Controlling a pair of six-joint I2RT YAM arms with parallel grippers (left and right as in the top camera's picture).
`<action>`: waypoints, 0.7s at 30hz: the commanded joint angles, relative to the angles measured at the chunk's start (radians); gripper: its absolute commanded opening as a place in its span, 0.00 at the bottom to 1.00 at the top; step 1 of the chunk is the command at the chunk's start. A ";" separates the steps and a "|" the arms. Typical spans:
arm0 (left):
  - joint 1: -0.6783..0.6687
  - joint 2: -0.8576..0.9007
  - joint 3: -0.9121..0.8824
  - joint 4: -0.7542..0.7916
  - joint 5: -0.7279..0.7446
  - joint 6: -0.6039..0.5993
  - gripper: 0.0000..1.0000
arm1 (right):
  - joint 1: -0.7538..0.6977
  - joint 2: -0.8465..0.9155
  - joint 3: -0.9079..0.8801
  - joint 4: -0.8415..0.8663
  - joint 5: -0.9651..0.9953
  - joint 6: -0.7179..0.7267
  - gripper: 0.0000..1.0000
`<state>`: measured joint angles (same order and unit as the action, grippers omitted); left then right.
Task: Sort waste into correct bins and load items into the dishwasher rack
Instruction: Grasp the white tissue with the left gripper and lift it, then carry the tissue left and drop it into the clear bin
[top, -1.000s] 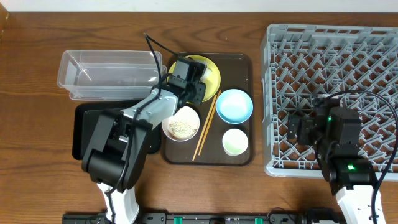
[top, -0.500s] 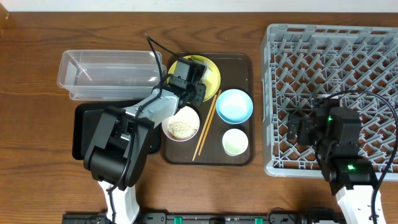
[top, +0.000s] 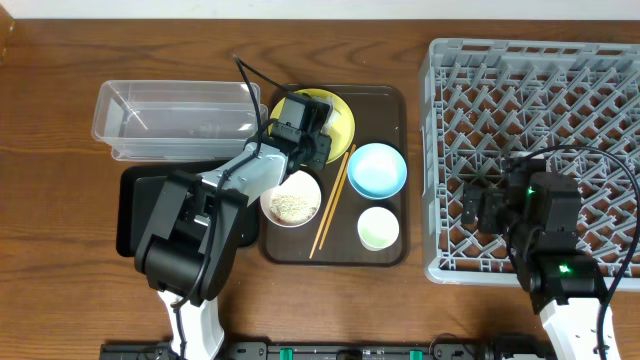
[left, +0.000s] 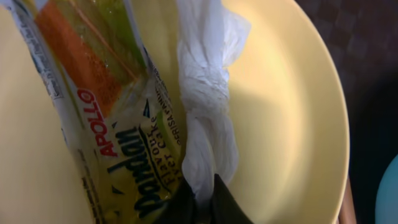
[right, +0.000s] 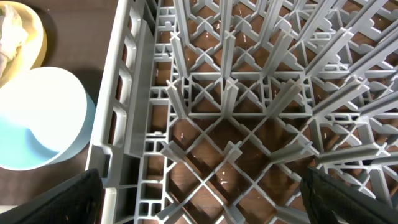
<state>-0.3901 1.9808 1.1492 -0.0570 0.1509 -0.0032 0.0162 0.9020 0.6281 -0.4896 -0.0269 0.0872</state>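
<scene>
We see a yellow plate (left: 292, 124), a yellow-green wrapper (left: 112, 124) with an orange patch and red lettering, white paper (left: 205, 74), a light blue bowl (top: 377, 169), and a grey lattice rack (top: 530, 100).

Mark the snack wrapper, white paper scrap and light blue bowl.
snack wrapper (left: 118, 146), left wrist view, on its printed middle.
white paper scrap (left: 205, 93), left wrist view, on its twisted knot.
light blue bowl (top: 377, 169), overhead view, on its inside bottom.

The snack wrapper (left: 106, 118) is glossy, crinkled plastic film; the paper scrap (left: 208, 106) is white, matt and crumpled. The plate (left: 292, 124) is smooth yellow with a low sheen. The dishwasher rack (right: 236, 112) is matt grey moulded plastic. Upper left in the overhead view, the clear box (top: 170, 120) is transparent plastic. The black tray (top: 128, 210) is matt, the brown tray (top: 385, 100) finely textured, and the tabletop (top: 60, 290) satin wood grain.
</scene>
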 joint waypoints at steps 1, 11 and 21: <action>0.000 -0.038 0.014 -0.022 -0.002 -0.002 0.06 | -0.011 -0.005 0.024 -0.001 -0.004 0.002 0.99; 0.000 -0.219 0.014 -0.126 -0.002 -0.002 0.06 | -0.011 -0.005 0.024 -0.001 -0.004 0.002 0.99; 0.100 -0.429 0.014 -0.215 -0.014 -0.059 0.06 | -0.011 -0.005 0.024 -0.001 -0.004 0.002 0.99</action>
<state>-0.3489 1.6127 1.1492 -0.2676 0.1505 -0.0162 0.0162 0.9020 0.6285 -0.4900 -0.0269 0.0872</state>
